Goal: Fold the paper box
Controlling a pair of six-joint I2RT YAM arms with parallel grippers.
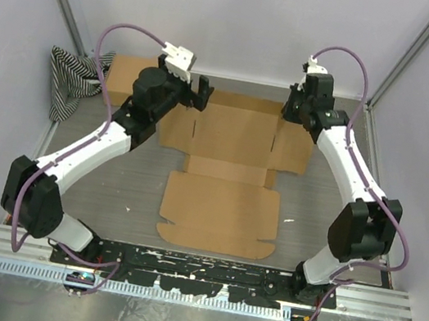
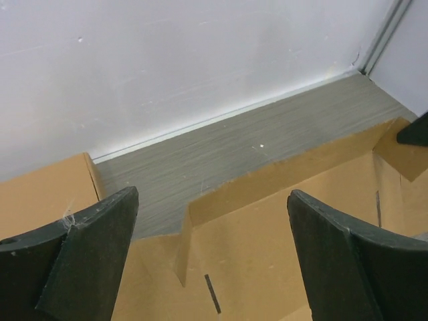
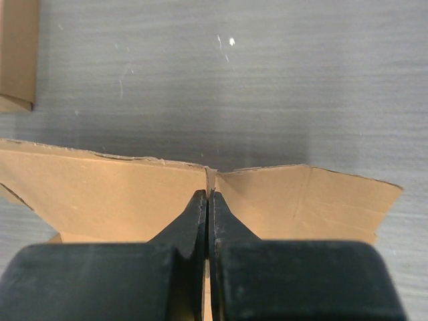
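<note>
From above, the paper box (image 1: 228, 179) is a cut blank with its far end held up off the desk (image 1: 135, 188), spread between the two arms. The left gripper (image 1: 200, 91) sits at the blank's far left corner and the right gripper (image 1: 292, 109) at its far right corner. A striped cloth (image 1: 66, 80) is bunched well out to the left of the left gripper, beside a second cardboard piece (image 1: 131, 69).

In the left wrist view, the fingers (image 2: 93, 254) are spread wide and hold nothing. The far flap (image 2: 287, 174) runs across just ahead of the gap between them, lifted a little along its crease.

In the right wrist view, the fingers (image 3: 194, 221) are pressed together with a thin sliver of card between them. The right gripper therefore appears to be pinched on the box's edge, at a slit where two flaps meet. The flaps tilt up on either side of the tips.

The card looks light and thin. It is probably stiff across each panel but ready to bend at the scored creases. It would likely slide on the smooth desk if pushed from one side only, so one gripper should pin it while the other lifts. The best hold is a flap's free edge, away from the slits, where the card could tear. A hard pinch may dent it.
</note>
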